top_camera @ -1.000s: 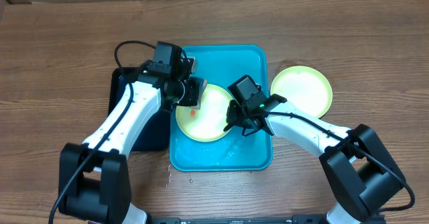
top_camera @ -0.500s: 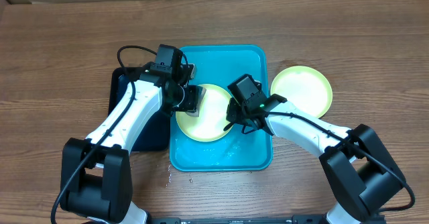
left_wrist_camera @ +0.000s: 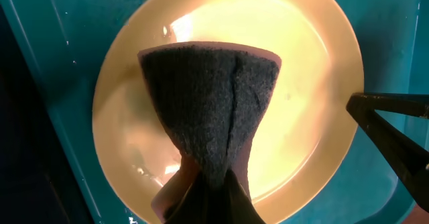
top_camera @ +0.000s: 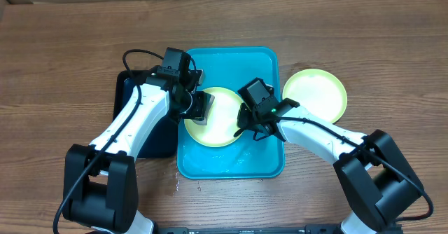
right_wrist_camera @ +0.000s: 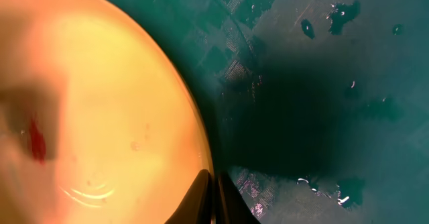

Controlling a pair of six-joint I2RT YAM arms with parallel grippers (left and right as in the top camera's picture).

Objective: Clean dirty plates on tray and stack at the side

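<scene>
Scrubbing step in hand: left gripper (top_camera: 198, 106) was clamped hard on a sponge (left_wrist_camera: 211, 96), pinching it into a waist, dark scouring face up on the green plate (top_camera: 222, 118). That plate sat inside the turquoise tray (top_camera: 238, 62), left of centre. Right gripper (right_wrist_camera: 214, 196) was fully closed, tips together at the plate's right rim. It looked like a brace to stop the plate sliding; I could not tell whether any rim was actually pinched between the fingers.

A red smear (right_wrist_camera: 33, 140) remained on the plate in the right wrist view, so my read was that the plate was not clean yet. A second green plate (top_camera: 315, 94) lay on the table (top_camera: 70, 45) just right of the tray, apparently the start of the stack. Only 2 plates were in view. The black tray (top_camera: 159, 139) sat left of the turquoise one, under the left arm.

Next move, as I judged it: sweep the sponge across the smear with downward pressure while the right tips hold the rim, then lift the plate across to the stack.

Versus 1 s earlier: the sponge had shifted slightly further onto the plate and now covered the red mark that was exposed overhead. Right arm position was unchanged.
</scene>
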